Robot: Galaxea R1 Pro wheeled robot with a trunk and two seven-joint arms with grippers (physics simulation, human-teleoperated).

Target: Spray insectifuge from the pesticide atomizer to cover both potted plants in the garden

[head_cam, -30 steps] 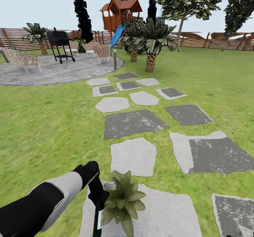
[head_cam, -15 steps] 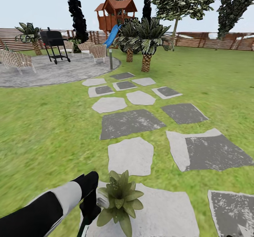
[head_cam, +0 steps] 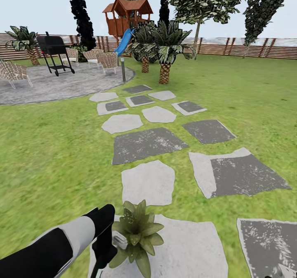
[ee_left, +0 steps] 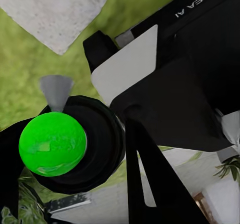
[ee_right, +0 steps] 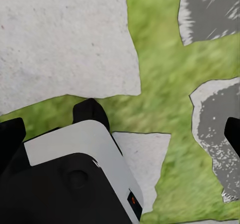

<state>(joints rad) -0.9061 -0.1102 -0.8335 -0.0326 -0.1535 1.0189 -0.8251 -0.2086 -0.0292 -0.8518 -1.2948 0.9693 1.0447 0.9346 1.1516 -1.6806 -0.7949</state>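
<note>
One potted plant (head_cam: 138,233), a low olive-green rosette, stands on a pale stepping stone (head_cam: 187,249) at the bottom of the head view. My left gripper (head_cam: 105,247) is shut on the pesticide atomizer, whose pale trigger head (head_cam: 119,241) touches or overlaps the plant's left leaves. The bottle's body runs down out of the picture. In the left wrist view a bright green round end of the atomizer (ee_left: 50,144) sits inside the dark gripper. The second potted plant is out of view. My right gripper (ee_right: 120,131) hangs open over grass and stones.
Stepping stones (head_cam: 146,143) lead across the lawn (head_cam: 53,158) toward palm plants (head_cam: 165,51) and a playhouse (head_cam: 126,15). At the far left a paved circle (head_cam: 62,84) holds a grill (head_cam: 51,48) and chairs. A slatted fence (head_cam: 255,46) closes the back.
The whole view has swung, so the scene sits further left. My left gripper has lowered and tipped the atomizer, and its trigger head is now down among the plant's left leaves.
</note>
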